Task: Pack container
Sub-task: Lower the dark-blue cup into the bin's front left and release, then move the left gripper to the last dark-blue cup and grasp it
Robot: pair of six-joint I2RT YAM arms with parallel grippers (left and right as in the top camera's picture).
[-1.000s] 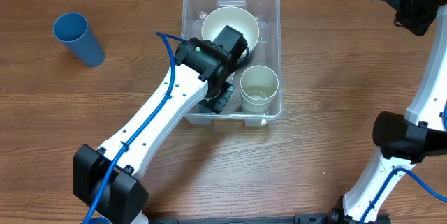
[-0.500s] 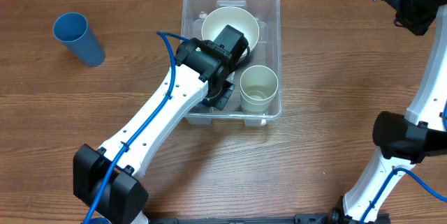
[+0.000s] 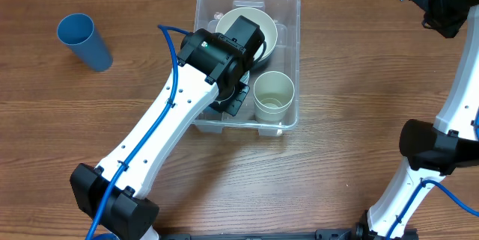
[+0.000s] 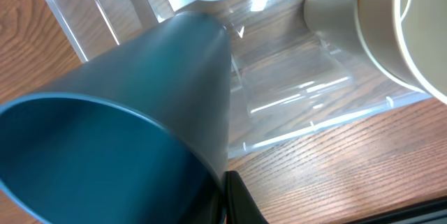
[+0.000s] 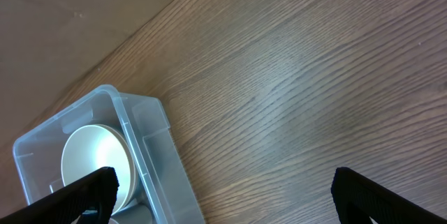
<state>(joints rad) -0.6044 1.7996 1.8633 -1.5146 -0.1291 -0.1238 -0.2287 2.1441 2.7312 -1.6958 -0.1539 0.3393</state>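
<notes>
1. The container (image 3: 288, 16) is clear plastic, rectangular, round-cornered; it sits on the wooden surface (image 3: 359, 83), toward 12 o'clock from centre.
2. It holds a white bowl (image 3: 224, 27) at 12 o'clock; a cream cup (image 3: 275, 96) at 5.
3. My left fingers (image 4: 241, 206) clamp a dark blue cup (image 4: 126, 133); my right fingers (image 5: 80, 195) stand apart.

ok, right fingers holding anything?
No, the right wrist view shows the right gripper with its fingers spread wide apart and only the table and part of the container below them.
</notes>
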